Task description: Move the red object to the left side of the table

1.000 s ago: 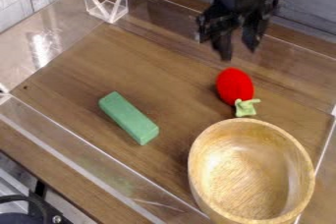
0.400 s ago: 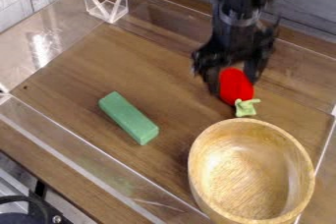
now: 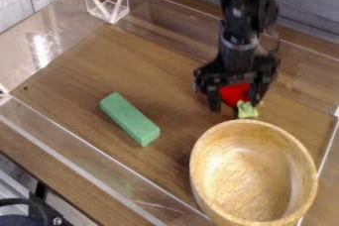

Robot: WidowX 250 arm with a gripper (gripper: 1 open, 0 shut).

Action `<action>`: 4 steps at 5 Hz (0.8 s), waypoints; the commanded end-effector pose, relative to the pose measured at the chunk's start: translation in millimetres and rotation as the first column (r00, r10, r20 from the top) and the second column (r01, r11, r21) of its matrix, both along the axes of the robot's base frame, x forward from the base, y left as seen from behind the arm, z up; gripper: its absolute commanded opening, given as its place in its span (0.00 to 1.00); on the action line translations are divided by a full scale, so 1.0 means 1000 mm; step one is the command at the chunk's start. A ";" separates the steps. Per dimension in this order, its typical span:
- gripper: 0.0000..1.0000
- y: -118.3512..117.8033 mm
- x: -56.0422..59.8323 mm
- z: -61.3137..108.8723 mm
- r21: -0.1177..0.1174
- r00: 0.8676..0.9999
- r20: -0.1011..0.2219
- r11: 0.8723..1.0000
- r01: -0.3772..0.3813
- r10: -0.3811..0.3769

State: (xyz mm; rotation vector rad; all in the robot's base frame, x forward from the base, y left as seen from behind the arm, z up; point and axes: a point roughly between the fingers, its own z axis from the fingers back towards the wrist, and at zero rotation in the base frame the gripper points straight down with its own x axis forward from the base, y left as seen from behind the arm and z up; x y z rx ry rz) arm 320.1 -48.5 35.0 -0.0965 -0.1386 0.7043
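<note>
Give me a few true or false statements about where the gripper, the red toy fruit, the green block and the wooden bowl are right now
1. The gripper is down around the red toy fruit with its jaws open. True.
2. The red toy fruit lies inside the wooden bowl. False: it sits on the table, just beyond the bowl's rim.
3. The green block lies to the left of the bowl in the picture. True.
4. The green block is gripped by the fingers. False: it lies alone on the table, apart from the gripper.
5. The bowl holds the green block. False: the bowl looks empty.
</note>
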 end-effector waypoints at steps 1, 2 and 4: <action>0.00 0.003 0.017 0.006 -0.009 0.996 0.055 0.997 0.077 -0.076; 0.00 0.003 0.010 0.015 -0.010 0.996 0.054 0.997 0.075 -0.074; 0.00 0.018 0.004 0.078 -0.030 0.995 0.102 1.000 0.000 0.003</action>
